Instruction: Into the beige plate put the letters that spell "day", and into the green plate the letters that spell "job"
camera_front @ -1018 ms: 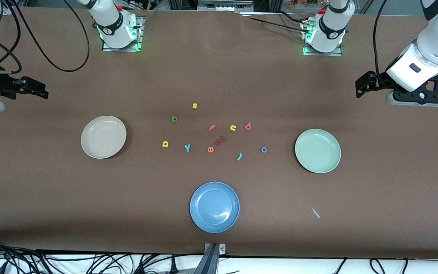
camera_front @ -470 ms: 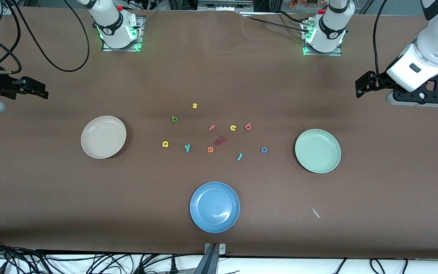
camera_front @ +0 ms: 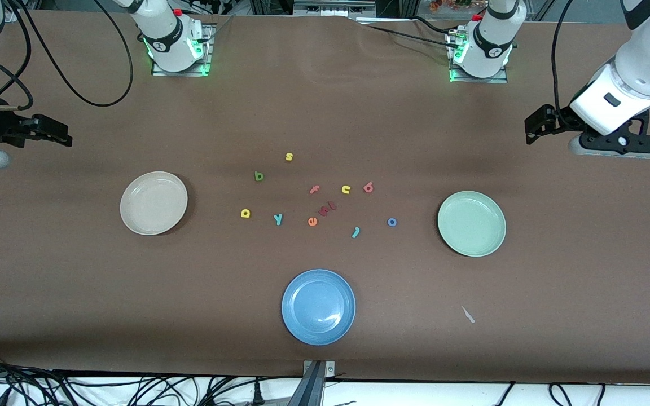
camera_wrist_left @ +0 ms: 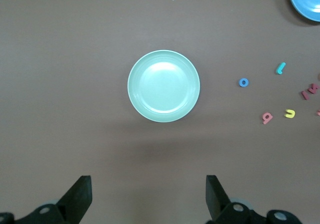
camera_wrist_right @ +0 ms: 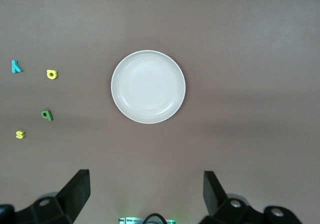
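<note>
nothing is sorted yet: the beige plate [camera_front: 153, 203] and the green plate [camera_front: 471, 223] are both empty. all letters lie on the counter [camera_front: 325, 101] between them. the left hand [camera_wrist_left: 148, 199] hangs released above the counter near the green plate, and the right hand [camera_wrist_right: 145, 196] is released too, near the beige plate. i think the blue o [camera_front: 392, 222] is a good first pick for the left hand. it should come straight down over it, because the teal j [camera_front: 355, 232] lies near.
</note>
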Controlling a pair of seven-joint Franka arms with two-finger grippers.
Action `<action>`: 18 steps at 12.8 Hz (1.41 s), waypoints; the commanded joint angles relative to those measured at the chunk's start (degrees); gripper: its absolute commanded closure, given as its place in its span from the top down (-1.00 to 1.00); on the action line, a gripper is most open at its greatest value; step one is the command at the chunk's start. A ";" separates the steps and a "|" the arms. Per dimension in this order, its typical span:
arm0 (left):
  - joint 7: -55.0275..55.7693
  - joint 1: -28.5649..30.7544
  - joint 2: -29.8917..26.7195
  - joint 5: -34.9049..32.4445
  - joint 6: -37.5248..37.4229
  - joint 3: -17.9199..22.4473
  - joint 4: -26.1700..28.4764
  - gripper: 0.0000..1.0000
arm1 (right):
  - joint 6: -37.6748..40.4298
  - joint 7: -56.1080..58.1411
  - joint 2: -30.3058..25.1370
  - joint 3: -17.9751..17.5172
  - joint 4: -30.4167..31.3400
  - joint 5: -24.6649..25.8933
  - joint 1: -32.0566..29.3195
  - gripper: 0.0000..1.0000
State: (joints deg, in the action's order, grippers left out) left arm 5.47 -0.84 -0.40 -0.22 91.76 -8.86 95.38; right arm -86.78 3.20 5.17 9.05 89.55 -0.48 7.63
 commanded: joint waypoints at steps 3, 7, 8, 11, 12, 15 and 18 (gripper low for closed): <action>-0.81 -1.00 1.10 0.91 -0.71 -4.13 -0.99 1.00 | 0.65 0.40 1.24 -0.26 -0.43 -0.31 0.37 1.00; -0.90 -1.35 5.48 1.71 -0.44 -9.23 -2.21 1.00 | -0.14 0.23 4.40 -1.66 -0.35 -0.05 1.86 1.00; -0.81 -1.62 7.76 2.50 -0.44 -10.55 -3.35 1.00 | 0.20 0.23 8.24 -1.92 -0.43 -0.31 2.90 1.00; -0.90 -3.19 13.74 2.59 -0.18 -12.49 -5.91 1.00 | 0.38 0.23 10.64 -2.19 -2.28 -0.93 3.52 1.00; -0.81 -4.33 14.89 2.59 1.82 -12.50 -5.91 1.00 | 0.47 0.58 11.69 -2.19 -2.28 -0.93 4.40 1.00; -0.02 -7.86 19.63 1.80 7.37 -12.41 -5.47 1.00 | -1.28 0.23 16.17 -4.11 -2.45 -5.64 5.02 1.00; -0.02 -8.04 23.76 1.89 9.92 -12.41 -4.86 1.00 | -8.47 -0.47 21.00 -4.74 -2.19 -10.42 7.56 1.00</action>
State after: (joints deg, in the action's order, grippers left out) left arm 5.64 -8.97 20.57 1.38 100.75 -21.30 91.84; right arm -93.07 3.12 22.73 4.35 89.00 -9.07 13.52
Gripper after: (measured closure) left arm 0.000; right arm 0.000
